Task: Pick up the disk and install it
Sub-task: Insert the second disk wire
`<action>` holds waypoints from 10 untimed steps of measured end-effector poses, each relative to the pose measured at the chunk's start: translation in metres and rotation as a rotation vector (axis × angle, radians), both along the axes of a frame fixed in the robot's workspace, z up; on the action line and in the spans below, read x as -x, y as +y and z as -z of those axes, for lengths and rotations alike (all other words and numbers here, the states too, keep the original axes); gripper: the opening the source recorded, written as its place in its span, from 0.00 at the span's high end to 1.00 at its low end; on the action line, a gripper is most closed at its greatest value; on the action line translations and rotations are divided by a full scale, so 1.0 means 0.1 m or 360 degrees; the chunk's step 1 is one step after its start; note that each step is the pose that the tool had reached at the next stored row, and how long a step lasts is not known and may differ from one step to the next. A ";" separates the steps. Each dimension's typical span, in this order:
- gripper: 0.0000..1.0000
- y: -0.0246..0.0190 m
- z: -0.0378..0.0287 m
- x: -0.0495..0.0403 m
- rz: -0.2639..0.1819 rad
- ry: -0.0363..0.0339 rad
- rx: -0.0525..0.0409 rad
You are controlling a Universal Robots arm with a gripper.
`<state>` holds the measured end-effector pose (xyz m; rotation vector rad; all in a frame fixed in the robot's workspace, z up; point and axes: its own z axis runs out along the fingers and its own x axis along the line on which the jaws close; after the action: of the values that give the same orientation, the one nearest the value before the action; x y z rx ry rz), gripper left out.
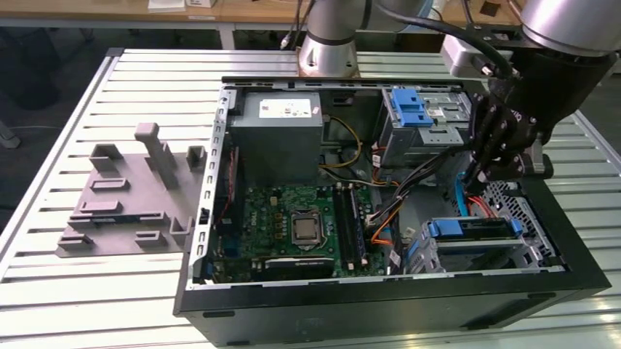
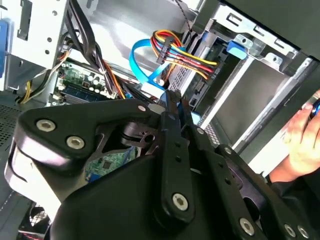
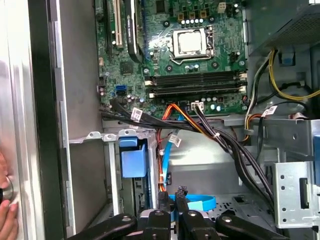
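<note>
The arm (image 1: 558,43) reaches in from the exterior view's right, its wrist bent downward. The black pincer (image 1: 482,177) points down, its fingers (image 3: 180,195) drawn close together, nearly touching. A person's hand (image 2: 304,142) shows in the second wrist view.

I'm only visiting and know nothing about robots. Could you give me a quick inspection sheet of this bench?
Surface: slatted metal table carrying an open computer case.
Job's things: blue-framed disk sits in a bay of the case.
Clutter: grey moulded block beside the case, on the exterior view's left.
Grippers: gripper hangs inside the case, near that bay.
Cables: coloured wire bundle and blue flat cable close to the gripper.
Surroundings: a person's hand by the case's outer wall.
</note>
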<state>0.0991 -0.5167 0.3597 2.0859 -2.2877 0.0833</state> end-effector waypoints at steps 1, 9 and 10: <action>0.84 -0.008 0.007 0.000 -0.0001 -0.0002 -0.0002; 0.84 -0.080 0.031 0.002 -0.0010 -0.0026 -0.0005; 0.84 -0.080 0.031 0.001 -0.0010 -0.0026 -0.0005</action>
<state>0.0990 -0.5248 0.3566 2.1021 -2.2918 0.0971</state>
